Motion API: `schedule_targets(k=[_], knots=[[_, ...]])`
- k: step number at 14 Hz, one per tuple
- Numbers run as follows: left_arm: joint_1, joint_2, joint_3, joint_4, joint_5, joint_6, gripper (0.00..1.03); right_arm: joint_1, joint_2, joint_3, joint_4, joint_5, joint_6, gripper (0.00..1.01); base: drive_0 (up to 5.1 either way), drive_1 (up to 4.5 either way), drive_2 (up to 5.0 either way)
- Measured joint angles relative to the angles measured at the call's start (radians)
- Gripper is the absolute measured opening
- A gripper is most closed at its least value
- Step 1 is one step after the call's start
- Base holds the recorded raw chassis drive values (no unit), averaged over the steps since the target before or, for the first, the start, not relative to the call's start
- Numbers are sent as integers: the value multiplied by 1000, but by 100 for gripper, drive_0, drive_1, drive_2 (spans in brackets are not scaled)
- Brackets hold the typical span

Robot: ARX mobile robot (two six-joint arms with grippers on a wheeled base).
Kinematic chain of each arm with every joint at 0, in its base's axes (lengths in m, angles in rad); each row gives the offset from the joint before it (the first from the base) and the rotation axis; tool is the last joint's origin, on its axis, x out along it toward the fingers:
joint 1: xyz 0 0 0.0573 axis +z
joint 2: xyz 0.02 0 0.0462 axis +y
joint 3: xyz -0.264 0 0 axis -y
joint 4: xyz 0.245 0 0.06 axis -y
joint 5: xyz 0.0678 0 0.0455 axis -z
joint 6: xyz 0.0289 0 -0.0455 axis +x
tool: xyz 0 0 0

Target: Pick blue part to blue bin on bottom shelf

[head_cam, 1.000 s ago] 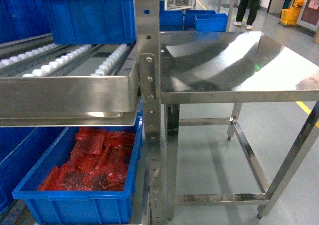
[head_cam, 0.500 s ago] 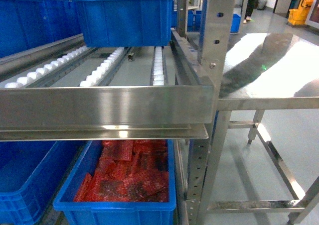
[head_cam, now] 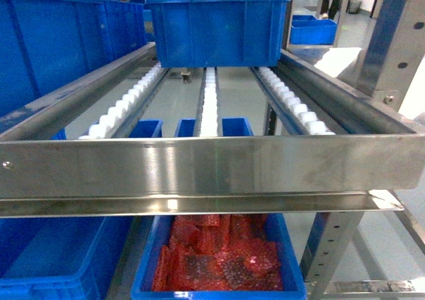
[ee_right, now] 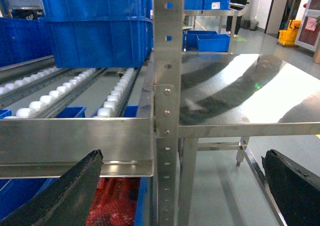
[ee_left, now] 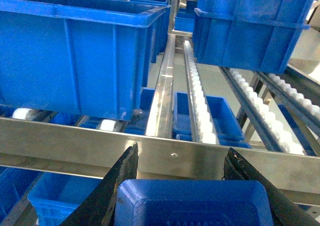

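Left gripper (ee_left: 182, 186): you see it at the bottom of the left wrist frame, two black fingers (ee_left: 120, 186) set either side of the blue part, closed against its flanks and holding it

Blue part (ee_left: 195, 206): your task piece sits bottom centre of the left wrist frame, a moulded blue plastic piece with a raised rim, between the fingers and in front of the steel front rail

Right gripper (ee_right: 180, 196): in the right wrist frame its black fingers (ee_right: 65, 196) show in the lower left and lower right corners, spread wide with nothing between them

Front rail (head_cam: 199, 164): a brushed steel bar crosses the middle of the head frame from edge to edge; you see it again just above the part in the left wrist frame

Roller tracks (head_cam: 209, 101): lines of white rollers run back from the rail toward the upper centre of the head frame

Upper bins (head_cam: 219, 21): one blue bin stands on the rollers at top centre of the head frame, another fills the upper left

Red bags (head_cam: 219, 260): red bubble-wrap packets lie in a blue bin (head_cam: 143, 283) below the rail, bottom centre of the head frame

Second low bin (head_cam: 60, 260): a blue bin in the lower left of the head frame, beside the one with the red bags; what you can see of its inside is bare blue

Post (ee_right: 167, 86): a perforated steel upright stands in the centre of the right wrist frame

Table (ee_right: 250, 91): a bare steel top fills the right half of the right wrist frame, touching the post
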Motion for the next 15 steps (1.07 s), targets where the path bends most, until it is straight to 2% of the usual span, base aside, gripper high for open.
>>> schedule_targets(k=[7,15], knots=[[0,1,0,0,0,0,43,0,0,0,1,0,0,98,-475,209,286],[1,-1,-1,-1,-4,-2,43,0,0,0,1,-2,0,98,-4,-4,-4]])
